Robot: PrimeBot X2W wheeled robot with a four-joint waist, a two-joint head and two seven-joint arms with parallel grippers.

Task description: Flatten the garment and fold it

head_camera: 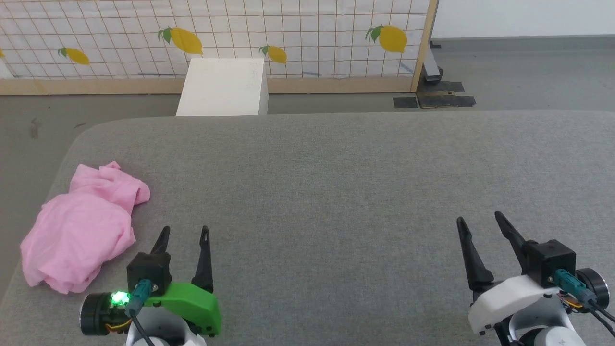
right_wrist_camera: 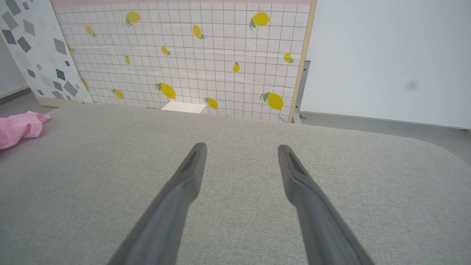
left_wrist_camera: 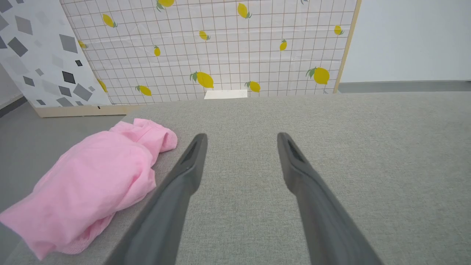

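The garment [head_camera: 81, 226] is a light pink, crumpled heap near the left edge of the grey cushioned surface [head_camera: 336, 192]. It also lies at the left of the left wrist view as the garment [left_wrist_camera: 92, 180], and its tip shows at the far left of the right wrist view as the garment [right_wrist_camera: 20, 127]. My left gripper [head_camera: 185, 230] stands open just right of the heap, nothing between its fingers, apart from the cloth. Far to the right, my right gripper [head_camera: 480, 218] is open and empty over bare surface. Both grippers' fingers [left_wrist_camera: 191, 162] [right_wrist_camera: 191, 169] spread wide in their wrist views.
A white box [head_camera: 223, 86] stands on the floor beyond the surface's far edge, before a lemon-patterned screen [head_camera: 288, 33]. A dark metal foot [head_camera: 435, 91] sits at the screen's right end. The surface's rounded left edge runs close behind the garment.
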